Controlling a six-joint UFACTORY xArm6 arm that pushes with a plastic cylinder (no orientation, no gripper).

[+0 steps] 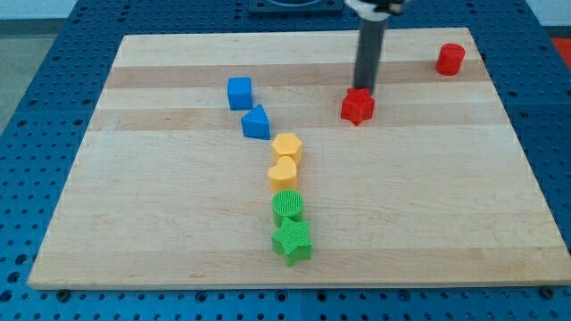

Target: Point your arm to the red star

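Note:
The red star [357,108] lies on the wooden board [161,232], right of centre toward the view's top. My dark rod comes down from the view's top edge and my tip [364,89] stands at the star's upper edge, touching it or nearly so. I cannot tell whether there is a gap.
A red cylinder-like block [451,59] sits at the top right. A blue cube [239,93] and a blue triangular block [256,122] lie left of the star. Two yellow blocks [286,147] [283,172], a green round block [288,207] and a green star [292,241] form a column at centre.

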